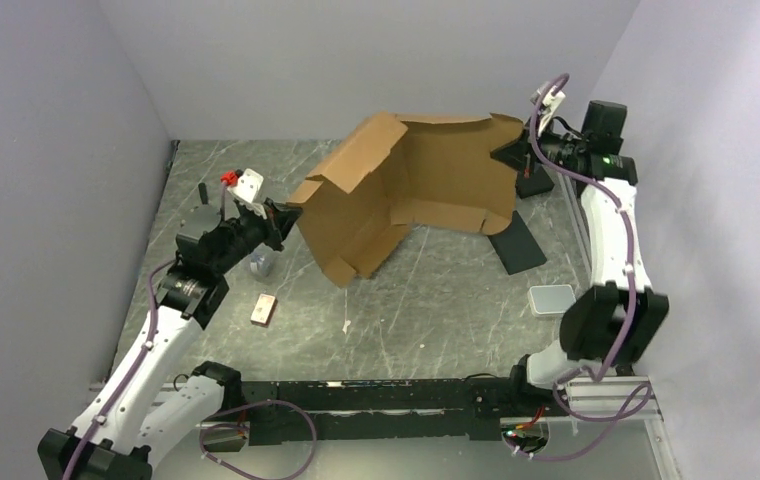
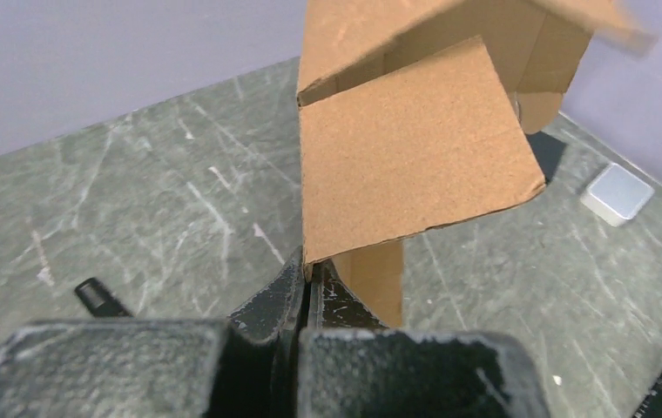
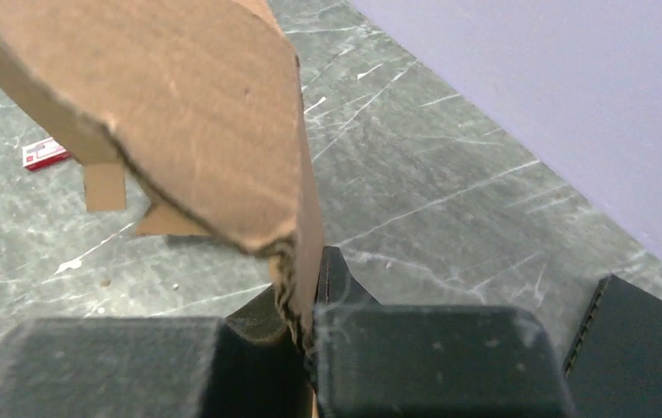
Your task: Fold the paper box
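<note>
The paper box (image 1: 406,195) hangs half-opened between the two arms; whether its lowest corner touches the tabletop (image 1: 426,320) is unclear. The left gripper (image 1: 288,213) is clamped on the corner of a flap, and the cardboard rises straight ahead of its closed fingers (image 2: 288,292). The right gripper (image 1: 513,157) is pinched tight on the opposite edge, with the panel rising ahead and to its left. A black slab (image 1: 516,243) and a grey tray (image 1: 552,298) lie on the tabletop beneath the right gripper, toward its arm's base.
</note>
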`<action>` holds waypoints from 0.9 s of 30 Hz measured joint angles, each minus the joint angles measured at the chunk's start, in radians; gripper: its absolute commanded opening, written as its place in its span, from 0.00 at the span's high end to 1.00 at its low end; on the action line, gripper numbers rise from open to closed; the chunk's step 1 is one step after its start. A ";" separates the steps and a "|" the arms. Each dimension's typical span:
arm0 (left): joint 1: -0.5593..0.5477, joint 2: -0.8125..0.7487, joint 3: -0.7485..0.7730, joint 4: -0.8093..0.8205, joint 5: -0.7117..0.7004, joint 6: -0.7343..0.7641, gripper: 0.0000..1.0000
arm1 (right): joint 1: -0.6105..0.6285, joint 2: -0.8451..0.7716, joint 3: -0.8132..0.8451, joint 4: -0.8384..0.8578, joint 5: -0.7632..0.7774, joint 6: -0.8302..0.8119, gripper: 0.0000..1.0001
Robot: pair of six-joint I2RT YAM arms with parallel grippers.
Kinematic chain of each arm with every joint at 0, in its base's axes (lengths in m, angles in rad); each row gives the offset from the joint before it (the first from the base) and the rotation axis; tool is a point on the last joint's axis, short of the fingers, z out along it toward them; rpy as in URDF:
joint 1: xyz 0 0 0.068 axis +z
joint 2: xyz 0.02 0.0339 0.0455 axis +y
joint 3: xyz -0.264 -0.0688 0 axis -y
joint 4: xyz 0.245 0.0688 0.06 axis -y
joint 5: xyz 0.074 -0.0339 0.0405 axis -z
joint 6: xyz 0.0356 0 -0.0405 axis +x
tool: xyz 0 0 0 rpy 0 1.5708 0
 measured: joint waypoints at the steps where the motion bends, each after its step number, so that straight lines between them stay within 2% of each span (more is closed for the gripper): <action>1: 0.003 0.003 0.000 0.007 0.025 -0.024 1.00 | 0.002 -0.049 -0.007 -0.034 0.019 -0.002 1.00; 3: 0.008 0.019 0.000 0.022 0.080 -0.069 1.00 | 0.001 -0.146 -0.057 -0.073 0.052 -0.007 1.00; 7: 0.011 0.089 0.000 0.036 0.176 -0.138 1.00 | -0.005 -0.372 -0.304 -0.088 0.121 0.009 1.00; 9: 0.011 0.135 0.002 0.032 0.216 -0.156 0.94 | -0.020 -0.472 -0.457 -0.058 0.149 0.038 1.00; 14: 0.012 0.201 0.022 0.008 0.260 -0.161 0.79 | -0.081 -0.609 -0.670 0.020 0.168 0.104 1.00; 20: 0.013 0.242 0.062 -0.005 0.264 -0.178 0.66 | -0.099 -0.694 -0.745 0.078 0.145 0.137 1.00; 27: 0.013 0.225 0.074 -0.073 0.237 -0.175 0.42 | -0.116 -0.721 -0.752 0.106 0.113 0.155 1.00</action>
